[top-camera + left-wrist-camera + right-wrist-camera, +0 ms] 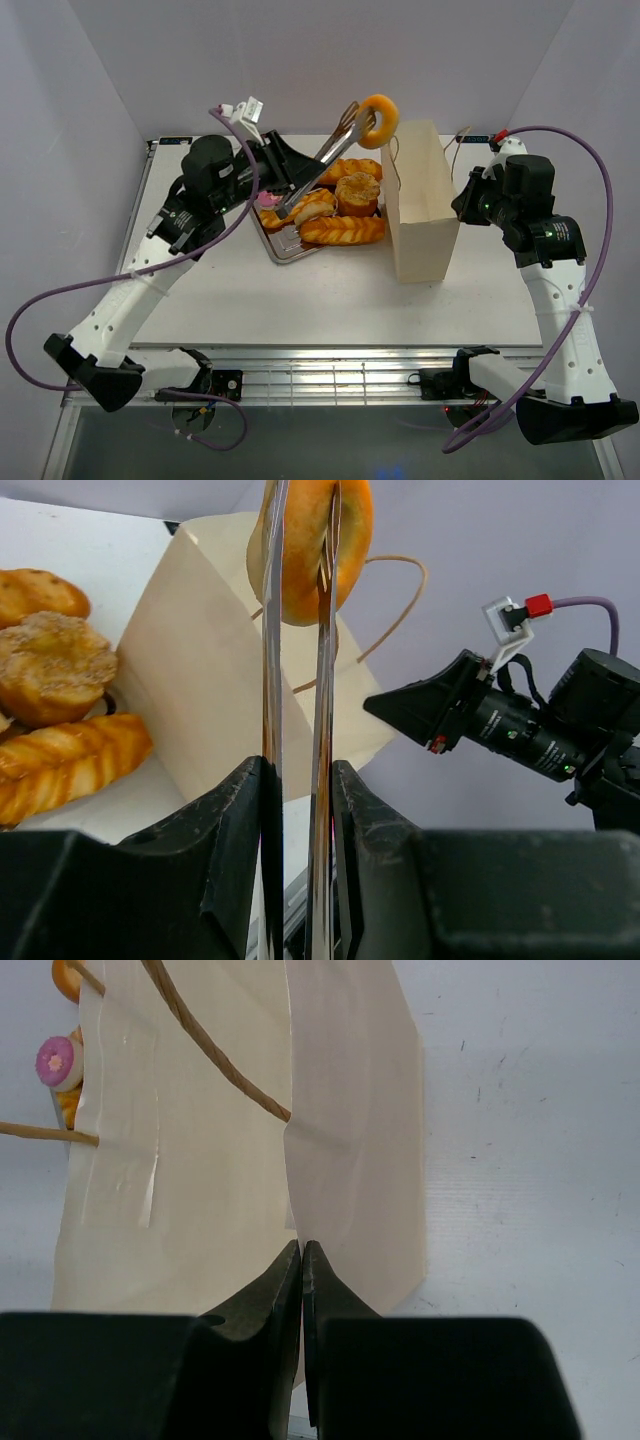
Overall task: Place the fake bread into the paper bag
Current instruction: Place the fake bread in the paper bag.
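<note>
My left gripper [297,765] is shut on the handles of metal tongs [322,680], which rise away from it. The tong tips pinch a plain golden ring donut [305,550] of fake bread, held in the air [378,120] just left of the paper bag's top. The cream paper bag [420,200] stands upright at centre right of the table. My right gripper [302,1245] is shut on the bag's wall [250,1110] at its right side [462,205]. More fake bread lies on the tray: a braided loaf [342,230], a round bun [357,190] and a pink-iced donut [57,1060].
The silver tray [285,248] sits left of the bag under the tongs [320,165]. The bag's string handles [400,610] loop out from its rim. White walls close in the table on the left, back and right.
</note>
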Available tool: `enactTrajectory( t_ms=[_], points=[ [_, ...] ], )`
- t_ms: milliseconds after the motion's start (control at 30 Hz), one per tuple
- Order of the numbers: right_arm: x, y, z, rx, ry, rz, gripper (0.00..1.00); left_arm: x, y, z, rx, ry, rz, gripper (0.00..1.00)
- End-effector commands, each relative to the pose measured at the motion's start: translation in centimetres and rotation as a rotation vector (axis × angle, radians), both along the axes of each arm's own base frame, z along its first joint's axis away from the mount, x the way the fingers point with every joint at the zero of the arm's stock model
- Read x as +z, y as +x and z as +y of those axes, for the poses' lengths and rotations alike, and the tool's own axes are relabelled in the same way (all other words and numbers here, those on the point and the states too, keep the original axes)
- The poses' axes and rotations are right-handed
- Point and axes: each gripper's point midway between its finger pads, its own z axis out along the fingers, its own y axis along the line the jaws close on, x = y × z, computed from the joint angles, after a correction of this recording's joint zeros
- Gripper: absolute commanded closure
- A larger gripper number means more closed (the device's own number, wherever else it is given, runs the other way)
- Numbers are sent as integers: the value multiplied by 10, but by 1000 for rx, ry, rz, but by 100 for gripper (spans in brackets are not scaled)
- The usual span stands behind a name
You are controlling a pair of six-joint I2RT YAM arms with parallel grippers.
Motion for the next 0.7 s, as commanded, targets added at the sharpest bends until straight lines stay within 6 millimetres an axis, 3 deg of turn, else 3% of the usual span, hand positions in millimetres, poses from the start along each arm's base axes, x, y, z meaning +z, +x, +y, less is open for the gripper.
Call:
enactTrajectory(
  t_ms=[0, 167, 200, 233, 433, 667],
  points=[
    [8, 2, 1, -1, 10, -30, 92, 48, -1, -26, -4, -49, -126, 73],
    [10, 2, 2, 0, 17, -33, 92, 48, 20, -57, -6, -19, -132, 73],
    [10, 2, 1, -1, 17, -33, 92, 58, 22, -60, -5, -33, -148, 73],
    [10, 2, 2, 0, 17, -34, 92, 52, 29, -67, -6, -23, -136, 73],
    [13, 1, 1, -4, 18, -38, 92, 80, 35, -69, 29, -59, -182, 72],
    [13, 2, 2, -1, 23, -36, 92, 71, 31, -72, 36, -67, -156, 72]
  ],
)
